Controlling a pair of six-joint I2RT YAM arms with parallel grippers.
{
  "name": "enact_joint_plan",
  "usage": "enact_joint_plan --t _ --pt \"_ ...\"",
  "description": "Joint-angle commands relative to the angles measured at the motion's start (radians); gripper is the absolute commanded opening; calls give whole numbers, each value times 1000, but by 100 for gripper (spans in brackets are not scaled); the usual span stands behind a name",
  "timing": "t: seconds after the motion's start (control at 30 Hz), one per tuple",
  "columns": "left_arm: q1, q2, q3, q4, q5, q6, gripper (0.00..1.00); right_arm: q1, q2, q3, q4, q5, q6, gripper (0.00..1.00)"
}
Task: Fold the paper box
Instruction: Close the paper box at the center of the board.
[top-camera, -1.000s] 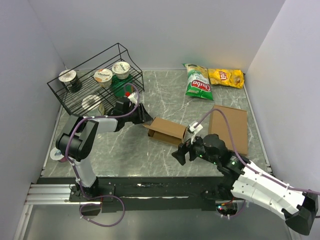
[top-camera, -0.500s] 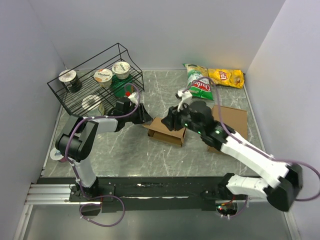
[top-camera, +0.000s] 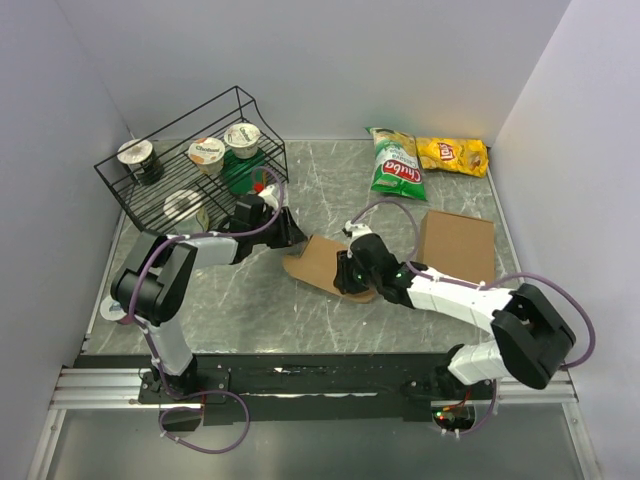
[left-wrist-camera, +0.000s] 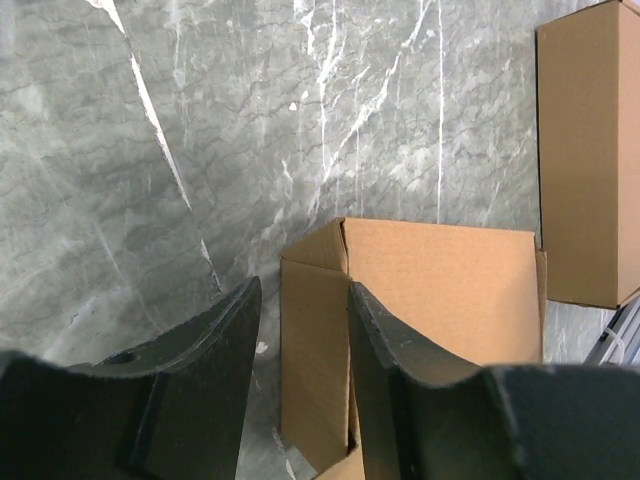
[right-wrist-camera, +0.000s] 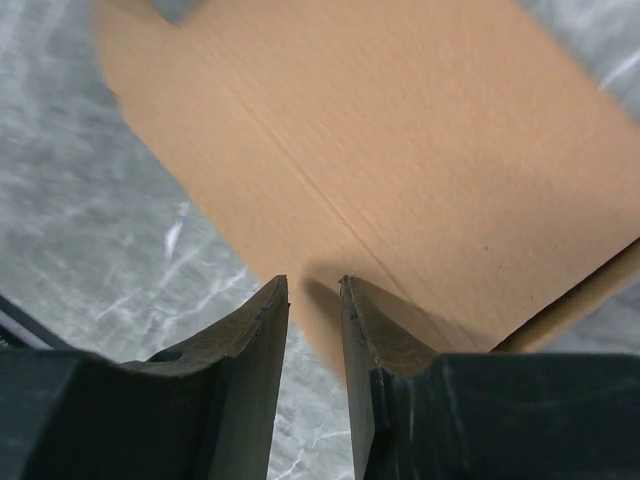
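The paper box (top-camera: 322, 262) lies on the desk (top-camera: 330, 195) between the two sets of jaws. The left jaws stand apart astride its end wall — gripping or not, I cannot tell. The right jaws stand at a narrow slit over a flap's edge; whether they pinch it cannot be told either. Only the top view shows, far beyond the right jaws, a yellow bag (top-camera: 452, 155) reading Lay's beside a green bag (top-camera: 396, 165).

Overhead wide; wrists close; all share paper box (top-camera: 318, 262).
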Motion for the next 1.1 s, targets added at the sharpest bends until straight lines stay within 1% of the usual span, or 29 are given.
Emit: enact_joint_plan --t 0.0,0.1,0.13,0.23,0.33,0.4,0.5,0.53,0.6,0.67,0.77,0.9,0.93,1.03,1.07 --pt "-9 -39 26 -10 -23 15 46 4 59 -43 58 37 66 36" --pt "-9 -54 39 -13 -6 9 58 4 97 -34 50 60 56 36" --pt "-9 -74 40 -13 -5 9 66 6 106 -29 48 72 51 36" --pt "-9 -129 37 -18 -2 1 81 4 108 -21 41 91 43 36" --pt "-7 -177 19 -12 6 4 84 6 99 -21 36 101 36 36" --pt "-7 -181 8 -18 12 21 83 6 91 -23 35 101 28 36" --pt "-7 -149 11 -30 -3 56 77 6 79 -15 27 103 16 37" --pt "-7 -125 16 -33 -11 64 70 4 77 -12 25 106 14 38" --pt "-5 -103 45 -27 -14 81 65 4 79 -9 22 106 13 38" --pt "-2 -79 74 -19 -26 89 58 4 76 -11 22 103 14 38" --pt "11 -51 100 -12 -20 83 48 4 76 -12 25 97 22 38" --pt "19 -20 108 2 -2 81 40 4 80 -12 28 89 27 38" --pt "19 -4 109 2 6 80 34 6 82 -12 28 91 28 38" --pt "19 26 108 19 26 69 25 4 83 -11 24 91 27 38" --pt "19 30 105 25 32 61 25 6 85 -9 24 91 27 38"
